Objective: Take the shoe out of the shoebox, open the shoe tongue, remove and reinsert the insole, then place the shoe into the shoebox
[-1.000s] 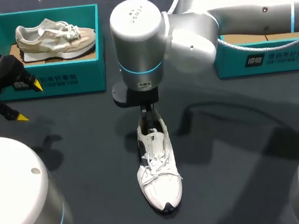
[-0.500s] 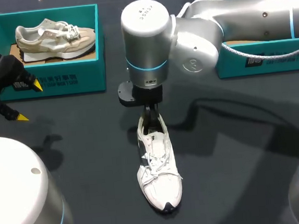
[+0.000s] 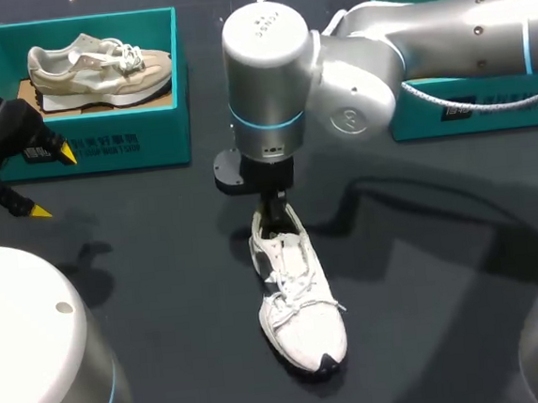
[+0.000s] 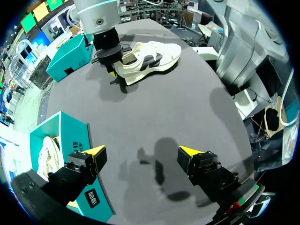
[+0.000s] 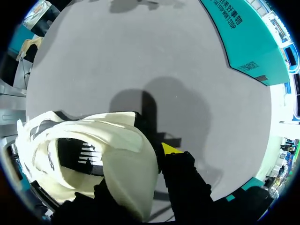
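— At the far left of the table (image 3: 427, 282), what do we have in the left shoebox (image 3: 104, 145)?
— A beige shoe (image 3: 88, 68), lying on its side on brown card (image 3: 26, 93), with its sole toward us.
— And the right shoebox (image 3: 459, 109), at the far right?
— We cannot see what is inside; our right arm (image 3: 442, 26) crosses in front of it and hides it.
— Where is the white shoe (image 3: 297, 303)?
— Out of both boxes, on the dark table between them and nearer to us. It stands sole down, laces up, its toe pointing toward us and a little to the right.
— Is our right gripper (image 3: 272, 218) on it?
— Yes, it comes straight down at the heel and is clamped on the heel's rim. One yellow tip shows just outside the back of the shoe in the right wrist view.
— And our left gripper (image 3: 52, 183)?
— Its fingers are spread wide with nothing between them. It hovers just in front of the left shoebox, well apart from the white shoe
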Controlling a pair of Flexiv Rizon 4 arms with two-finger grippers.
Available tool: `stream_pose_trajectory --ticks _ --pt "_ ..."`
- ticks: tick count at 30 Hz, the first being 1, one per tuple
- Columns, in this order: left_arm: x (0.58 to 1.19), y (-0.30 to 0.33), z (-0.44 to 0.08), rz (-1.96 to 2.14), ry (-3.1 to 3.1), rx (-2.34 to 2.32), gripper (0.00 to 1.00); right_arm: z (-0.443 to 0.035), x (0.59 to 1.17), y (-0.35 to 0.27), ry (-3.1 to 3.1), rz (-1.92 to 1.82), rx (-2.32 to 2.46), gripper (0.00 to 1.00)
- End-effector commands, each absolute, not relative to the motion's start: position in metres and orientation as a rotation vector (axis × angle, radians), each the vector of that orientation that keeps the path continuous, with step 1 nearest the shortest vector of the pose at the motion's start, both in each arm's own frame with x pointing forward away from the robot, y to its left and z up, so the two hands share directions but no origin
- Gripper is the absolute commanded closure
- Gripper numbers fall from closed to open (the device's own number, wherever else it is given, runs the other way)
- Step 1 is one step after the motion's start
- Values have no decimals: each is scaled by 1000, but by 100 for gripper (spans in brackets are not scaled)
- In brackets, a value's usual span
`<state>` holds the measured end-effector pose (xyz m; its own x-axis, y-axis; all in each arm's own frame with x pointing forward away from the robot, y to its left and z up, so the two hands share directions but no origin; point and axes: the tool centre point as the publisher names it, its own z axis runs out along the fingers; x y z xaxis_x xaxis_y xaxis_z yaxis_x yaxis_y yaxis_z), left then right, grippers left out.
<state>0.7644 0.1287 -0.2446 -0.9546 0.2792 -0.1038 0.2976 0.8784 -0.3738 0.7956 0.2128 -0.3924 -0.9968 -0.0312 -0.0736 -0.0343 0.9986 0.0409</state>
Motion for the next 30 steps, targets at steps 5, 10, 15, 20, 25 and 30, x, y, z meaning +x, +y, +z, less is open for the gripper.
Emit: stream_pose_trajectory --ticks 5,10,15,20,25,30 --pt "764 129 -244 -606 3000 462 0 -352 784 198 3042 62 -35 100" --pt "764 129 -244 -606 3000 462 0 -316 789 181 3027 20 -10 100" --pt "764 129 -244 -606 3000 462 0 -280 803 164 3011 -31 22 100" --pt "764 129 -244 -606 3000 462 0 -242 822 139 2990 9 15 100" --pt "764 129 -244 -606 3000 462 0 -235 826 133 2981 22 38 100" --pt "764 129 -244 -606 3000 462 0 -235 826 133 2981 22 38 100"
